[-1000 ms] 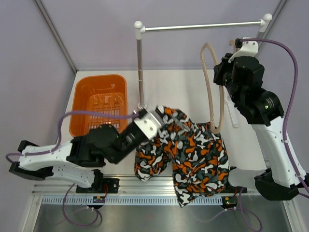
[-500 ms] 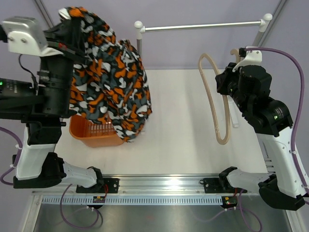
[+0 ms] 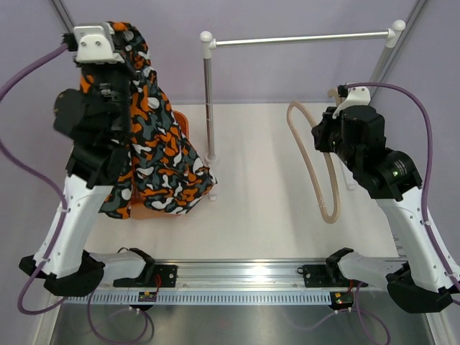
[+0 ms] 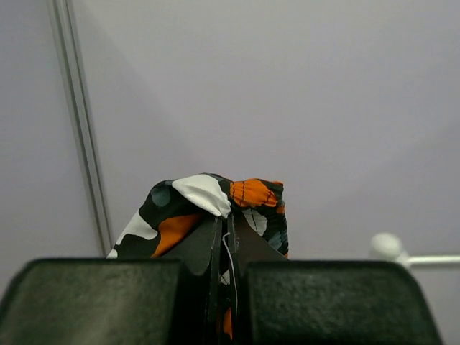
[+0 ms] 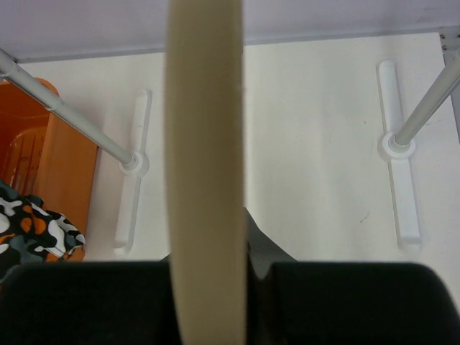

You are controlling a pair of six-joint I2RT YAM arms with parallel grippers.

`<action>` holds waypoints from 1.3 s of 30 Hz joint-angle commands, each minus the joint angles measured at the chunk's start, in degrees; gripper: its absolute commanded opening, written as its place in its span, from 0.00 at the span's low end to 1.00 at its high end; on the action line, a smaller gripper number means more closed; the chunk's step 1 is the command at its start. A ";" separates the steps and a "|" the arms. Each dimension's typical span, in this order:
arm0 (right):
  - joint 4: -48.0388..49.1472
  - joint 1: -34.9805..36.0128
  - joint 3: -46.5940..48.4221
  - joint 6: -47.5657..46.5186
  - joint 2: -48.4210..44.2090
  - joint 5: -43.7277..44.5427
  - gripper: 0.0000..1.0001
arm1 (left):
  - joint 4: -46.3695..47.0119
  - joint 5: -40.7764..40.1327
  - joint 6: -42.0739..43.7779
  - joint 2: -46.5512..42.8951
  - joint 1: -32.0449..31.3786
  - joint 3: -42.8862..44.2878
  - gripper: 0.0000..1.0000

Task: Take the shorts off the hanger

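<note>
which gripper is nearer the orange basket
Left. The left gripper, shut on the shorts, is high over the orange basket's side of the table. The right gripper grips the hanger far across, past the rail's post.

1. It looked like a robot lab: plain lilac walls [image 3: 287,72] boxed in a white table [image 3: 266,180].
2. A left arm [image 3: 75,208] and right arm [image 3: 411,215] stood bolted to a metal rail [image 3: 244,277] along the bottom edge.

Shorts [image 3: 154,165] — orange, black, grey, white camouflage, beige hanger [image 5: 205,144], orange basket [image 5: 65,172]
</note>
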 commanded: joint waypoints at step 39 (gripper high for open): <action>-0.72 -0.08 -8.64 1.87 -10.22 -4.61 0.00 | -26.73 11.71 -42.32 -1.92 7.84 -31.97 0.99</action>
